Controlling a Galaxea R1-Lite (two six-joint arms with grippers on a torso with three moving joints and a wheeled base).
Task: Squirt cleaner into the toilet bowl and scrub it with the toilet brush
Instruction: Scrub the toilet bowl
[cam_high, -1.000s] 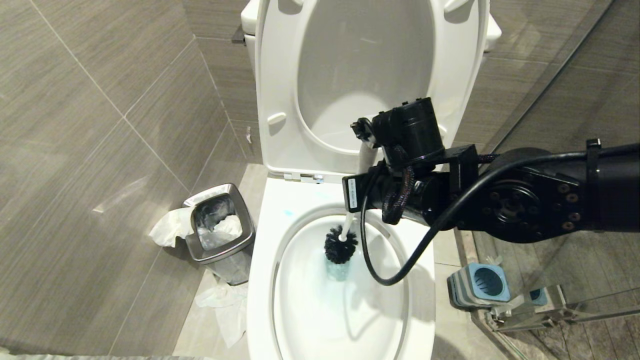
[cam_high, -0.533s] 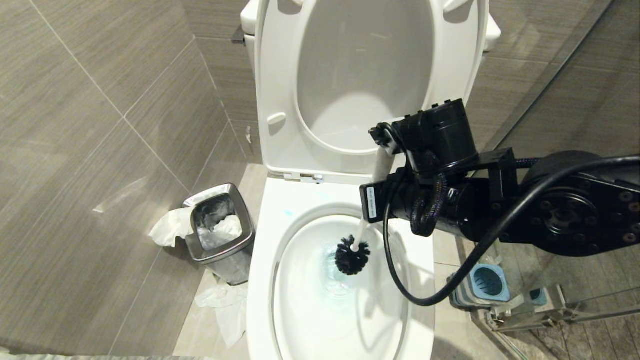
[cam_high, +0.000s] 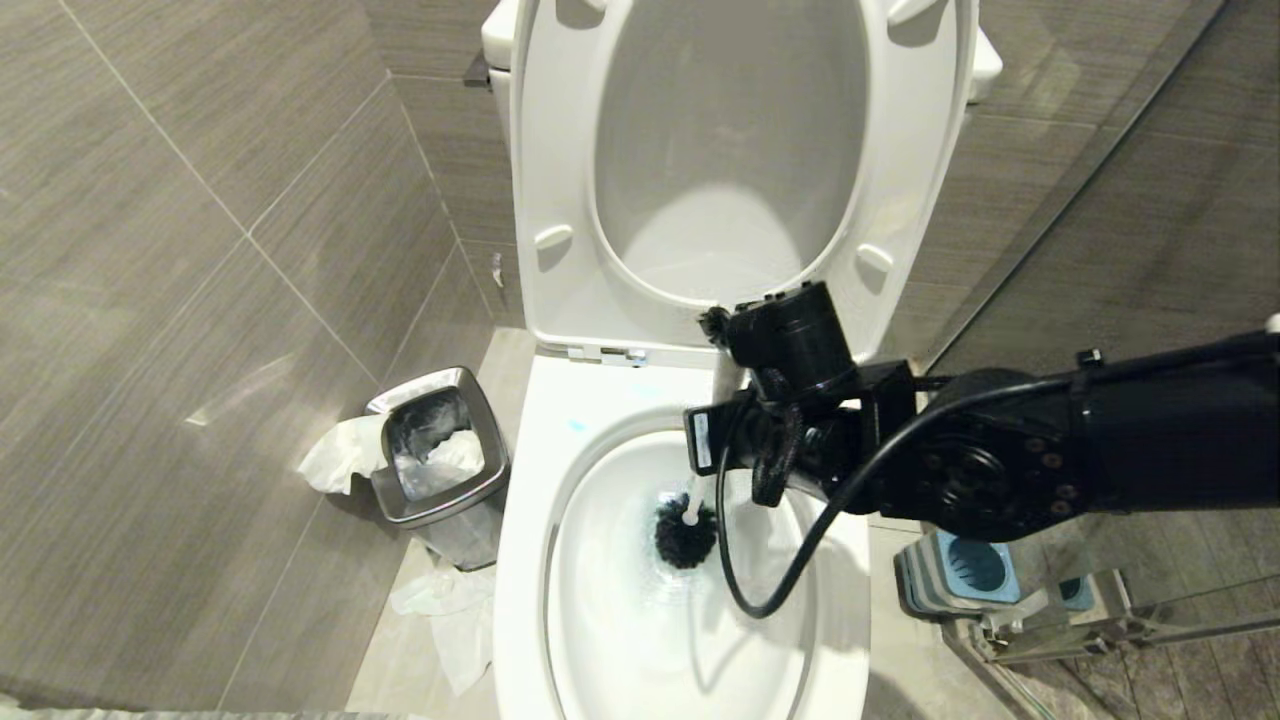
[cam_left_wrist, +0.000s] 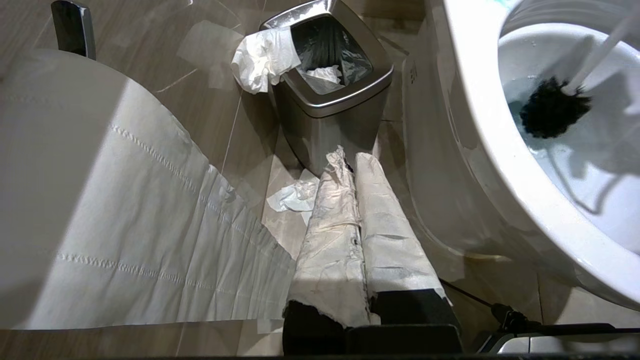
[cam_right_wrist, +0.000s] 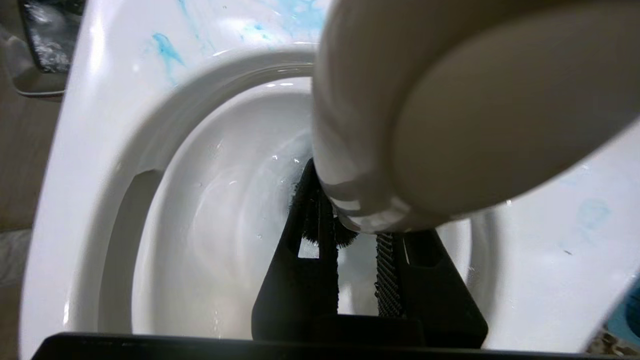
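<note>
One arm works: right gripper (cam_high: 735, 400) clamps the toilet brush (cam_high: 686, 528) by its handle, long axis slanting down and leftward from the hand into the toilet bowl (cam_high: 520, 560), bristles in the water; left gripper (cam_left_wrist: 357, 200) sits closed, parked left of the bowl.

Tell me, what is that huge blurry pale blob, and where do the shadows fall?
Right wrist view: the blob is the light-grey plastic toilet brush handle, too close to focus. Head view: the black cable's looped shadow falls inside the glossy white ceramic toilet bowl. Left wrist view: a similar thin shadow shows beside the black bristle head.
</note>
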